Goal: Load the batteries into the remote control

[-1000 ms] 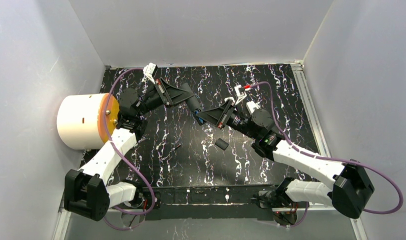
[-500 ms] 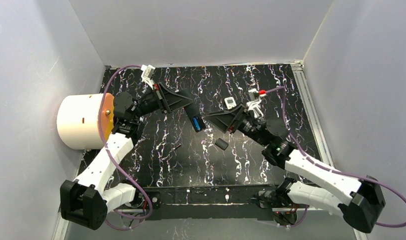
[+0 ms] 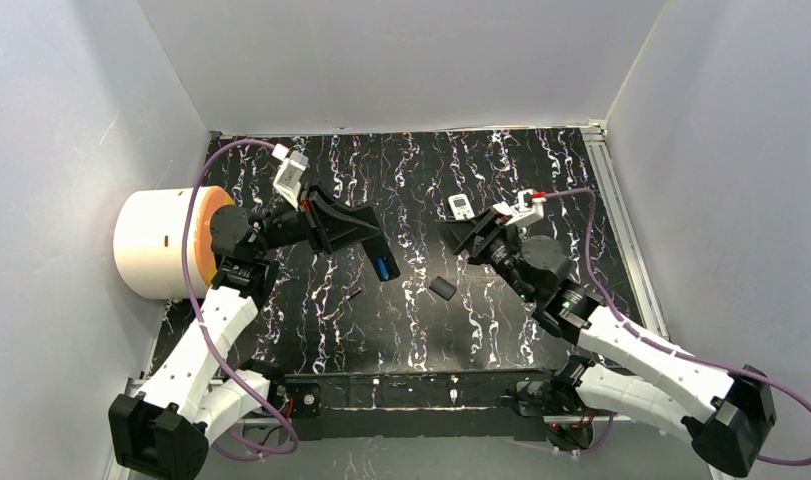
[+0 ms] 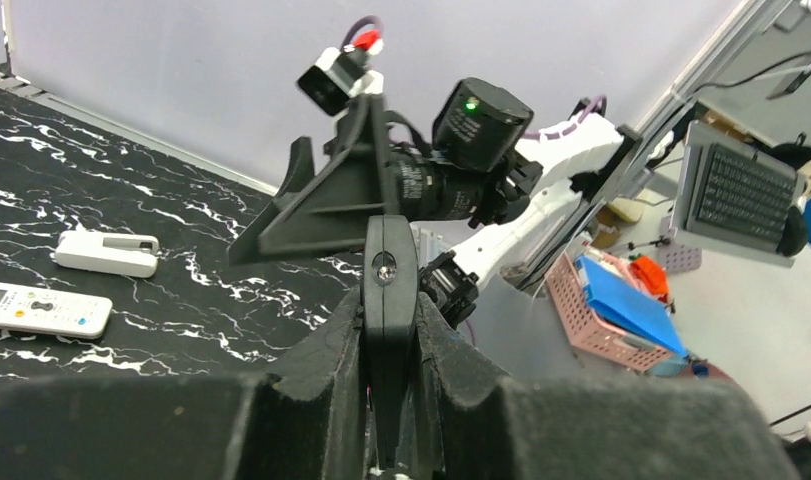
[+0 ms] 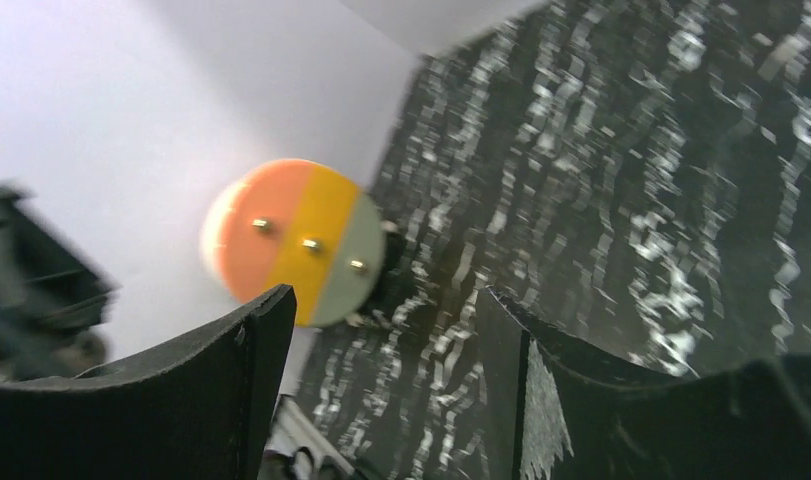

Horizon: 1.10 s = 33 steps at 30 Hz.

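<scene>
My left gripper (image 3: 373,244) is shut on a black remote control (image 3: 380,261) and holds it above the mat. A blue battery (image 3: 388,269) shows in the remote's open back. In the left wrist view the remote (image 4: 391,285) stands edge-on between the pads of the left gripper (image 4: 391,335). My right gripper (image 3: 447,233) hangs a little right of the remote, apart from it. Its jaws are open, and the right wrist view shows nothing between the fingers of the right gripper (image 5: 381,330). A small dark battery (image 3: 354,294) lies on the mat below the remote.
A flat black piece (image 3: 442,288) lies on the mat below the right gripper. A white remote (image 3: 461,207) lies behind it, and a small white piece (image 4: 106,252) rests beside that remote (image 4: 41,308). A white drum with an orange, yellow and green face (image 3: 166,242) stands at the left edge.
The right gripper has opened and drawn back to the right, away from the black remote. The left gripper has carried the remote toward the near edge of the mat.
</scene>
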Tool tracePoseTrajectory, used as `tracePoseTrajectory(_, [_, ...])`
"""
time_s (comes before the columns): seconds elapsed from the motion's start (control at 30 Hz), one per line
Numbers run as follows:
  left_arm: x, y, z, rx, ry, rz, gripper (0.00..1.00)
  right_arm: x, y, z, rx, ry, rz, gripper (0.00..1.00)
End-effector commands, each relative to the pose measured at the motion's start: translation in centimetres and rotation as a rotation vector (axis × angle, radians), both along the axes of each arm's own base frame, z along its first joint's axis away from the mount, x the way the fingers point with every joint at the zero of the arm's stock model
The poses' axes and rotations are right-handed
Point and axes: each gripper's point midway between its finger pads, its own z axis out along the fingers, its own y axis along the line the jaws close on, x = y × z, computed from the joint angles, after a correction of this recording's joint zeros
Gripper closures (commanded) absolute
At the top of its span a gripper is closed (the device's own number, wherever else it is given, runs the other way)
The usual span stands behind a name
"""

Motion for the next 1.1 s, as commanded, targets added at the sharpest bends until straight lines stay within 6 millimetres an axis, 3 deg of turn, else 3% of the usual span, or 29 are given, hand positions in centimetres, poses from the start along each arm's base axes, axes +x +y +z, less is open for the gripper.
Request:
tracePoseTrajectory(0.0, [-1.3,0.2,-0.5,0.03,-0.151,-0.033,1.0,2.1,-0.6,-3.6,-0.134,0.147,-0.115,0.26])
tracePoseTrajectory(0.27, [-2.6,0.6,-1.2,0.048,-0.29,-0.027,1.0,2.3,2.6,-6.7,-0.187,0.217,-0.009,0.28])
tracePoseTrajectory(0.63, [-3.4,1.1,-2.1,0.07,-0.306,0.003,1.0,2.0,7.6,-12.7,-0.278,0.411,0.136,0.33])
tracePoseTrajectory(0.87, [-3.2,1.8,-3.0,0.119,-0.288,0.09,1.0,0.7,11.7,-18.0,-0.371,0.597,0.185,0.34])
tracePoseTrajectory(1.07, [-4.1,2.2,-3.5,0.137,-0.28,0.095,1.0,-1.1,15.2,-20.8,-0.393,0.718,0.207,0.37])
